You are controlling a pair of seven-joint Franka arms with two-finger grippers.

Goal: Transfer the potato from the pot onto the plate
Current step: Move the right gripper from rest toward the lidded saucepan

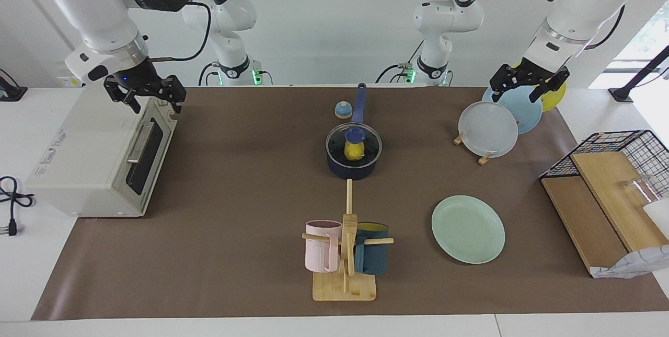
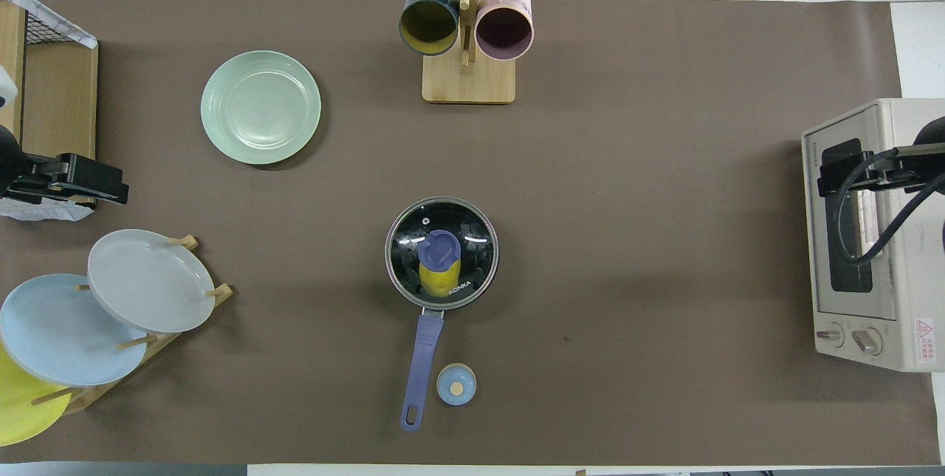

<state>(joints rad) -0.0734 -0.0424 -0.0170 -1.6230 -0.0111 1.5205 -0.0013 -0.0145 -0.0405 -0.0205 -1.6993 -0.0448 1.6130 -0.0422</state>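
The navy pot (image 1: 353,172) (image 2: 422,347) stands mid-table, its long blue handle pointing toward the robots. A glass lid (image 1: 368,143) (image 2: 472,240) with a blue knob covers it. Through the lid shows the yellow potato (image 1: 354,152) (image 2: 437,281) inside the pot. The mint-green plate (image 1: 468,228) (image 2: 260,107) lies bare, farther from the robots than the pot, toward the left arm's end. My left gripper (image 1: 528,86) (image 2: 70,182) hangs open near the plate rack, holding nothing. My right gripper (image 1: 145,95) (image 2: 856,170) hangs open over the toaster oven, also holding nothing.
A toaster oven (image 1: 99,159) sits at the right arm's end. A plate rack holds a grey-white plate (image 1: 487,129), a light blue one and a yellow one. A mug tree (image 1: 345,253) with a pink and a teal mug stands farther out. A small blue dome (image 1: 342,110) lies beside the pot handle.
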